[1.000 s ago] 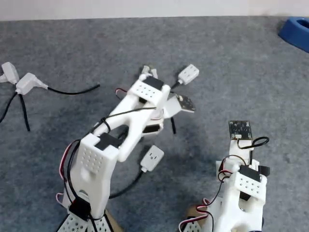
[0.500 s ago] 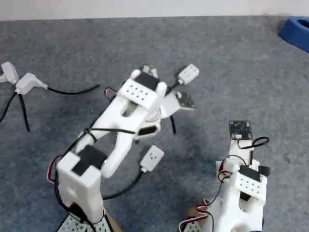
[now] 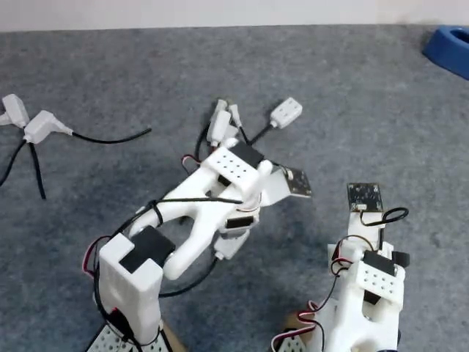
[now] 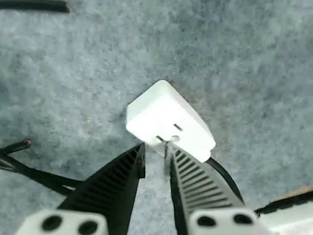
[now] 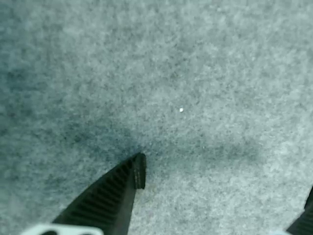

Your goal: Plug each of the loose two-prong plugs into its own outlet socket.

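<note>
Carpet (image 3: 352, 88); wrist view: outlet socket (image 4: 168, 120) (slots up) at left gripper (image 4: 155, 152).

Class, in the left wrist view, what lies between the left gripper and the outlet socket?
Nothing. In the left wrist view the left gripper, jaws narrowly apart, has its tips at the edge of the outlet socket; no carpet shows between.

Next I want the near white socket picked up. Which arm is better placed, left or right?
Left. The left gripper hangs right at the socket, its fingers narrowly apart by the slotted face. The right gripper sits over bare carpet, away from the socket.
</note>
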Motion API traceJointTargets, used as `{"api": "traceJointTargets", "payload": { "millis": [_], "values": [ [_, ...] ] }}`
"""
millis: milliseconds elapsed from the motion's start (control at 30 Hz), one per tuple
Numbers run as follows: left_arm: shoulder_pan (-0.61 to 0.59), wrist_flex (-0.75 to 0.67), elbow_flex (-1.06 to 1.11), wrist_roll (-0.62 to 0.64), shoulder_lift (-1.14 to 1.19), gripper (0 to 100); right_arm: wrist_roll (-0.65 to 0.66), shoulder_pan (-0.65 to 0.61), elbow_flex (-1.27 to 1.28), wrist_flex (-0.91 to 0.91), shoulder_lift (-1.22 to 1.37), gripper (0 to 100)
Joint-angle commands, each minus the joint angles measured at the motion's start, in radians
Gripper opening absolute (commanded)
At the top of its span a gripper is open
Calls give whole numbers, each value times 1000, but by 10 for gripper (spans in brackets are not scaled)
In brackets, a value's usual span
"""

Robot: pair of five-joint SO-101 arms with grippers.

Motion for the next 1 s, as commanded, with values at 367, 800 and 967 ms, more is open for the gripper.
{"api": "traceJointTargets", "payload": {
  "millis": [367, 800, 967],
  "values": [
    [-179, -69, -68, -35, 206, 85, 11, -10, 2, -5, -5, 475],
    [-199, 275, -444, -15, 154, 84, 11, -8, 2, -4, -5, 475],
    [-87, 224, -348, -14, 45, 84, 11, -7, 2, -4, -5, 475]
  ]
}}
